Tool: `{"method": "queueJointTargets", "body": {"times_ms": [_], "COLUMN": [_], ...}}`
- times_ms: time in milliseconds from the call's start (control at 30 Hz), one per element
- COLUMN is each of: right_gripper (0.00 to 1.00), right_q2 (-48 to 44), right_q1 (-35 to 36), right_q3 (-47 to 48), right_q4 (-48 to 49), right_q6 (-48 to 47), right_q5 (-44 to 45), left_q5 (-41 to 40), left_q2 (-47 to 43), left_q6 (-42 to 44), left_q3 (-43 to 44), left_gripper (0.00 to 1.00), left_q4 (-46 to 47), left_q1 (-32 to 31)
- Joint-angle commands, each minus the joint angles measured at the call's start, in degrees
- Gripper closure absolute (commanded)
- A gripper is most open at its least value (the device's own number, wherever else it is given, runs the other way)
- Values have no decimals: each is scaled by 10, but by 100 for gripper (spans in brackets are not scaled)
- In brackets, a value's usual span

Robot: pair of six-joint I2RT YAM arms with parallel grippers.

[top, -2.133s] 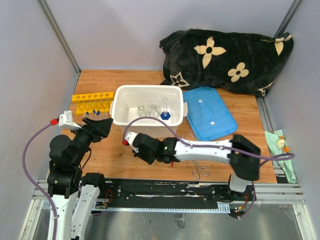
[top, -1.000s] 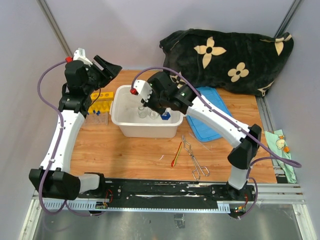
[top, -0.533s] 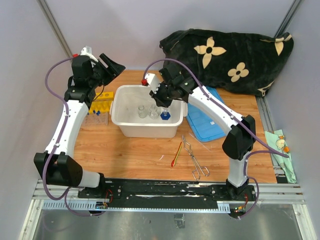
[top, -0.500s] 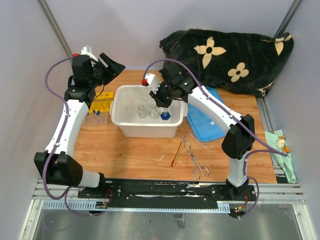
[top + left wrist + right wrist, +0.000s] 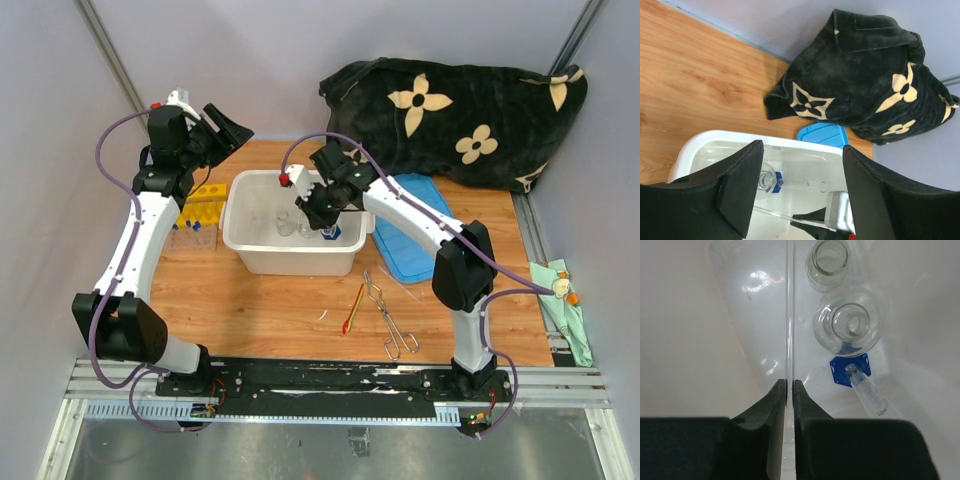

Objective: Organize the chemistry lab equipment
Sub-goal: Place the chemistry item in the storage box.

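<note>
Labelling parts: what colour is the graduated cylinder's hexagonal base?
The base is blue, clearest in the right wrist view.

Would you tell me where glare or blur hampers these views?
Right wrist: highlights glare on the white tub wall, and the thin glass rod nearly vanishes against it. Left wrist: the near fingers are dark silhouettes. Top view: evenly lit, sharp.

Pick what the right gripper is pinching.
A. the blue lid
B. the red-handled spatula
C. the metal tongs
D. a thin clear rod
D: the right wrist view shows the right gripper closed on a thin clear rod above the inside of the white tub, while the metal tongs and the red-handled spatula lie on the table in front of the tub.
</note>
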Motion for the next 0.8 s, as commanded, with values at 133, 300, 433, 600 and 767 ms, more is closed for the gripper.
{"method": "queueJointTargets", "body": {"times_ms": [133,300,433,600,767], "right_gripper": [99,99,99,99,98], "right_q2": [18,33,47,65,80], "right_q1": [11,15,17,20,21], "right_q3": [-14,-15,-15,-15,-16], "right_q4": [2,2,2,5,8], "right_q6": [2,3,6,12,17], "right_q5": [28,39,40,41,45], "left_q5": [15,20,20,24,30], "left_q2": [1,0,-2,-2,-1], "left_q6": [7,6,10,10,5], "left_q3": [22,32,37,35,34], "left_gripper": [31,31,31,31,31], "left_q4": [7,7,5,6,11], "left_q1": [-2,-2,-2,-2,-2]}}
